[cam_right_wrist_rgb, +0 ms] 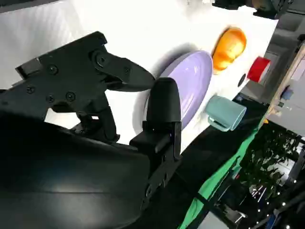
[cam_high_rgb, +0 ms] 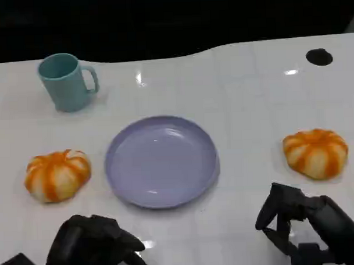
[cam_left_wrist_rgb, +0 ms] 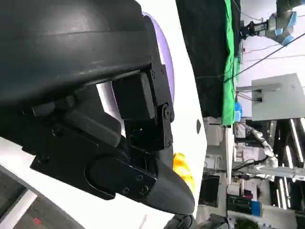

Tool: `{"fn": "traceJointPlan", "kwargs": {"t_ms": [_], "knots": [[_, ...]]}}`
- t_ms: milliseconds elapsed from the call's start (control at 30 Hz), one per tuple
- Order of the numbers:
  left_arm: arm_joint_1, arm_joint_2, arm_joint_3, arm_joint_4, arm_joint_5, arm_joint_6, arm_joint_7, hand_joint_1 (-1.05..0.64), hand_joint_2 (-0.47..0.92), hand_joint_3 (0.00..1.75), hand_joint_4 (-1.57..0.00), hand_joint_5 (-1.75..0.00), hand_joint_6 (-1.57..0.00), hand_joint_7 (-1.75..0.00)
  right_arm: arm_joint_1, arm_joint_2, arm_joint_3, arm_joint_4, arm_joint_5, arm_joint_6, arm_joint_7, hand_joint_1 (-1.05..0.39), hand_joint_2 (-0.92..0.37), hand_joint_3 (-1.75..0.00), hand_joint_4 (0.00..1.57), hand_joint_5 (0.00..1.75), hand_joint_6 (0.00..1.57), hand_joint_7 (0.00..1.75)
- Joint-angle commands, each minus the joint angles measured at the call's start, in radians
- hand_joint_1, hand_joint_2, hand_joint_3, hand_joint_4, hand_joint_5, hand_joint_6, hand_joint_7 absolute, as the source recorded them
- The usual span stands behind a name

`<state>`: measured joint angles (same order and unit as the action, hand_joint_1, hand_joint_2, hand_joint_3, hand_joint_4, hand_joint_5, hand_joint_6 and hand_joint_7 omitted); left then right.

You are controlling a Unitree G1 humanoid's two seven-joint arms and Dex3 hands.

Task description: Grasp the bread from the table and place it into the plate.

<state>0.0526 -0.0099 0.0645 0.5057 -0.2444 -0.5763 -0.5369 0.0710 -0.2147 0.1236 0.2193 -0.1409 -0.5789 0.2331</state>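
While my right hand (cam_high_rgb: 311, 229) waits low on the white table (cam_high_rgb: 239, 95), I see its fingers (cam_high_rgb: 272, 213) closed and holding nothing. One orange bread (cam_high_rgb: 315, 152) lies on the table just past those fingertips, not touching them. My left hand (cam_high_rgb: 91, 245) has its fingers (cam_high_rgb: 130, 250) curled in, with nothing in them. Another bread (cam_high_rgb: 57, 174) lies just past them. The purple plate (cam_high_rgb: 161, 161) sits between the two breads. A teal mug (cam_high_rgb: 66, 81) stands far beyond my left fingers.
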Motion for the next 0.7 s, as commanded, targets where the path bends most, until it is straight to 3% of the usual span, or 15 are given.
{"fn": "traceJointPlan", "kwargs": {"t_ms": [33, 700], "knots": [[-0.007, 0.014, 0.006, 0.010, -0.005, -0.006, 0.001, -1.05, 0.88, 0.00, -1.54, -0.47, -1.57, -0.25, -0.003, -0.017, -0.008, 0.002, 0.005, -0.008, 0.000, -0.23, -0.69, -0.82, 0.70, 1.75, 0.54, 1.51], [-0.008, 0.015, 0.007, 0.012, -0.008, -0.007, -0.004, -1.05, 0.89, 0.00, -1.54, -0.48, -1.57, -0.25, -0.006, -0.018, -0.004, 0.009, 0.002, -0.011, 0.002, -0.23, -0.70, -0.80, 0.71, 1.75, 0.54, 1.49]]}}
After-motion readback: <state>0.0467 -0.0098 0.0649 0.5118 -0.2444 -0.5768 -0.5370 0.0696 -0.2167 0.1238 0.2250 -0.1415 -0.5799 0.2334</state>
